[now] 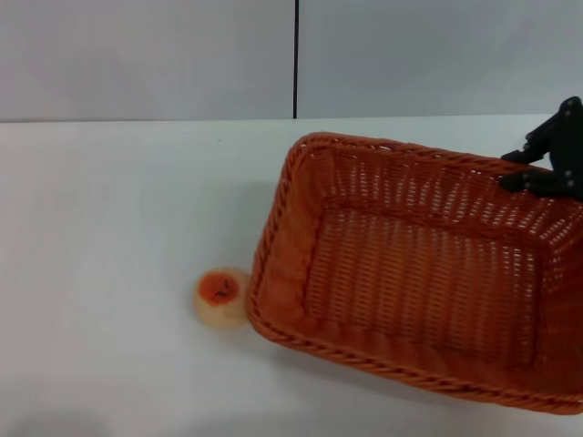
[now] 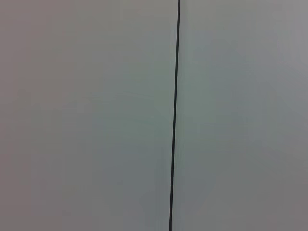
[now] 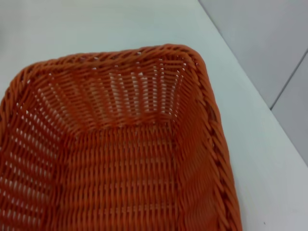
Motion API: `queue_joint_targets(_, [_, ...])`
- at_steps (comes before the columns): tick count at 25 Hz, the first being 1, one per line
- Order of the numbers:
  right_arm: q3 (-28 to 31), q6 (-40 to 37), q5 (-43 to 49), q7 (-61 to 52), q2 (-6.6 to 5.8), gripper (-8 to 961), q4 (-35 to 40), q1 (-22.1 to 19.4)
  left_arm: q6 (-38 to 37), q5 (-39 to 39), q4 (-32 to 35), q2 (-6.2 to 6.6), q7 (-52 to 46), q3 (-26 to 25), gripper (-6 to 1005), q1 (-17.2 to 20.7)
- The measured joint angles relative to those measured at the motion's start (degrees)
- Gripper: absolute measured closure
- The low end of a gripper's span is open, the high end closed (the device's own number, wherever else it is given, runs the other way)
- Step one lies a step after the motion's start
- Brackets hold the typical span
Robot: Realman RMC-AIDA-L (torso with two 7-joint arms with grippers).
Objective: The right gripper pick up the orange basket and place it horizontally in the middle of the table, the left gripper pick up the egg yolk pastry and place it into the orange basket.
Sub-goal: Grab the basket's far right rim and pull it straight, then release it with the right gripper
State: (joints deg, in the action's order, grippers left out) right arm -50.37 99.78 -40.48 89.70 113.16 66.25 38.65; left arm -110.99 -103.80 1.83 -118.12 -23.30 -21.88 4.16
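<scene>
White desk (image 1: 109, 200) carrying the orange basket (image 1: 419, 273), skewed, at 4 o'clock of the head view. Right pincer (image 1: 533, 168) at the basket's far rim, 2 o'clock; finger state cannot be told. Egg yolk pastry (image 1: 220, 297) just beside the basket's 9 o'clock corner.

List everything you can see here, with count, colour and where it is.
basket: one, orange, empty, on the table's right half, skewed.
pastry: one, beige with orange top, on the table beside the basket's left end, outside it.
table: one, white, fills most of the head view.
wall: grey panels with a dark vertical seam, behind the table.
right gripper: one, black, at the basket's far right rim.
left gripper: not in view.
</scene>
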Motion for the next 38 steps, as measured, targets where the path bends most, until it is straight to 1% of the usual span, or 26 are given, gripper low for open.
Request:
queue_joint_targets(1, [0.0, 0.0, 0.0, 0.0, 0.0, 758, 0.0, 0.0, -0.1, 0.0, 0.0, 0.0, 0.0, 0.0, 185, -0.1])
queue_joint_targets(3, [-0.9, 0.0, 0.7, 0.8, 0.09, 758, 2.5, -1.0, -0.2, 0.0, -0.1, 0.0, 0.0, 0.0, 185, -0.3])
queue_joint_targets(7, [-2.0, -0.6, 1.0, 4.0, 0.77, 758, 6.0, -2.8, -0.3, 0.0, -0.2, 0.0, 0.0, 0.0, 185, -0.6])
queue_joint_targets(13, [-1.9, -1.6, -0.5, 10.3, 1.99, 758, 4.8, -2.1, -0.4, 0.0, -0.1, 0.0, 0.0, 0.0, 185, -0.9])
queue_joint_targets(14, [-2.0, -1.9, -1.0, 11.8, 2.21, 758, 3.5, -1.5, -0.4, 0.0, 0.0, 0.0, 0.0, 0.0, 185, -0.9])
queue_joint_targets(15, [-2.0, -1.9, -1.0, 11.8, 2.21, 758, 3.5, -1.5, -0.4, 0.0, 0.0, 0.0, 0.0, 0.0, 185, -0.8])
queue_joint_targets(20, [-1.6, -3.2, -1.3, 14.6, 2.0, 757, -1.6, 0.8, -0.7, 0.0, 0.1, 0.0, 0.0, -0.1, 185, -0.2])
queue_joint_targets(24, [-1.5, -5.4, -1.4, 14.8, 2.0, 757, -3.5, 1.3, -0.8, 0.0, 0.3, 0.0, 0.0, -0.4, 185, 0.3])
queue_joint_targets(28, [-1.4, -7.5, -1.9, 15.1, 2.21, 757, -4.8, 1.6, -1.0, 0.1, 0.3, 0.07, 0.0, -0.9, 185, 0.4])
queue_joint_targets(34, [-1.1, -9.6, -3.3, 16.5, 1.9, 757, -10.3, 3.9, -1.2, 0.1, 0.3, 0.09, 0.0, -0.9, 185, 0.1])
queue_joint_targets(38, [-1.1, -11.3, -3.4, 17.3, 1.88, 757, -12.4, 5.1, -1.2, 0.1, 0.3, 0.09, 0.0, -0.8, 186, 0.1])
